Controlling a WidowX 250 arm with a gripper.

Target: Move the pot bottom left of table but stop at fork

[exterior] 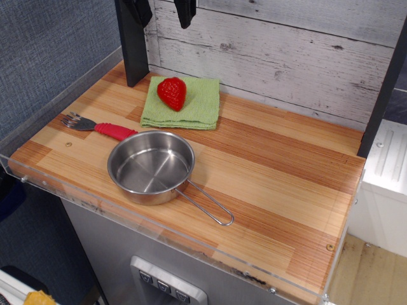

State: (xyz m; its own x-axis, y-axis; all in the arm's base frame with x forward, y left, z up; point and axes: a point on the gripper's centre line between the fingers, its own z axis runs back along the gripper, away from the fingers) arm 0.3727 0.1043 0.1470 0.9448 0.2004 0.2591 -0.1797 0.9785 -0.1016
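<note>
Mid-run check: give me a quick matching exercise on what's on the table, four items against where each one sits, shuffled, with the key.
Things:
1. pot
2. fork
3. strawberry
4. green cloth

Places:
A. lying on the cloth
B. flat on the wood at the table's back, under the fruit
C. front centre, handle pointing right
D. near the left edge, red handle end beside the pan's rim

Pairs: 1-C, 2-D, 3-A, 4-B
</note>
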